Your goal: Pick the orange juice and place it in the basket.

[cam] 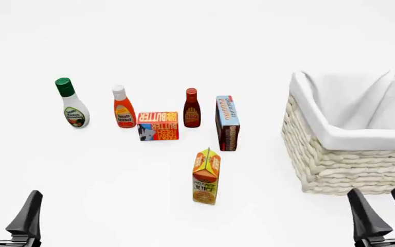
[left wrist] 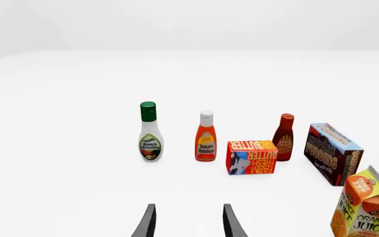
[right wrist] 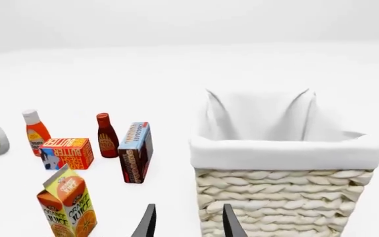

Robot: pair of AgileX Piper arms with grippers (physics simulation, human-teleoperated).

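The orange juice carton (cam: 207,176) stands upright near the middle of the table, in front of the other groceries; it also shows in the left wrist view (left wrist: 365,206) and the right wrist view (right wrist: 67,202). The basket (cam: 328,159), cream wicker with white cloth lining, stands to its right, and it takes up much of the right half of the right wrist view. My left gripper (cam: 6,212) is open at the near left edge, far from the carton. My right gripper (cam: 382,208) is open at the near right, just in front of the basket. Both hold nothing.
Behind the carton stand a ranch dressing bottle (cam: 72,104), a ketchup bottle (cam: 123,108), a flat butter box (cam: 158,125), a dark red sauce bottle (cam: 192,108) and a chocolate pudding box (cam: 228,123).
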